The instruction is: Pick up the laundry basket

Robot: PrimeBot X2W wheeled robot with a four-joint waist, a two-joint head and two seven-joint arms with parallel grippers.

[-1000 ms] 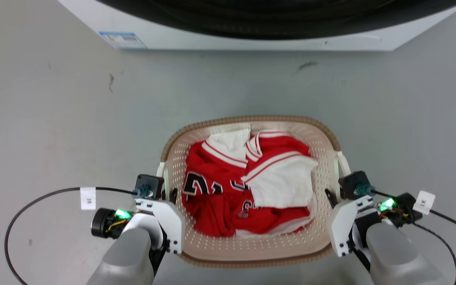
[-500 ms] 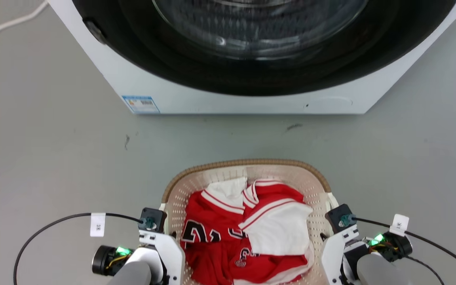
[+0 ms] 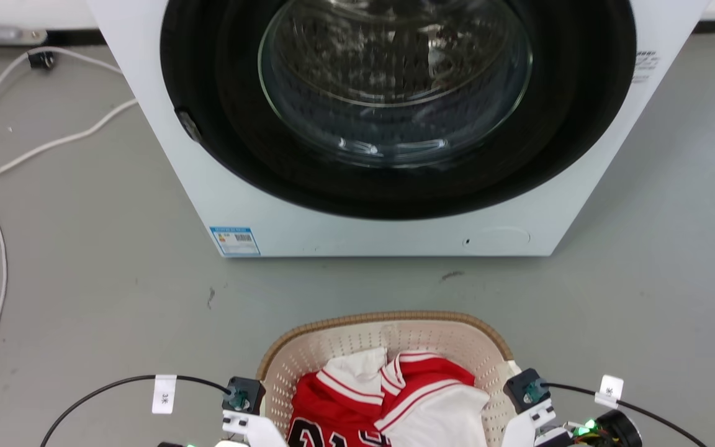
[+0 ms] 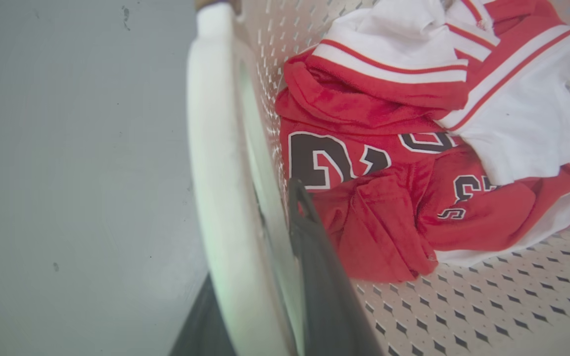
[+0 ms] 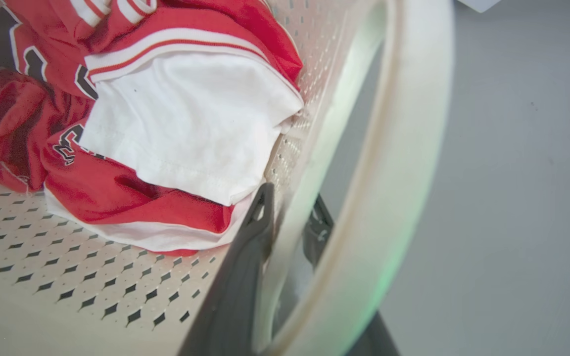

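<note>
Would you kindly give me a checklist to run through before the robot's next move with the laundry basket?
1. The left claw grips the laundry basket wall, one finger inside, one outside: ok.
2. The right claw grips the opposite wall likewise: ok.
3. Grip firm enough to carry the load: cannot tell.
4. The clothes lie wholly inside the rim: ok.
5. The floor up to the washer is free of obstacles: ok.
6. The cables lie well off to the left: ok.
</note>
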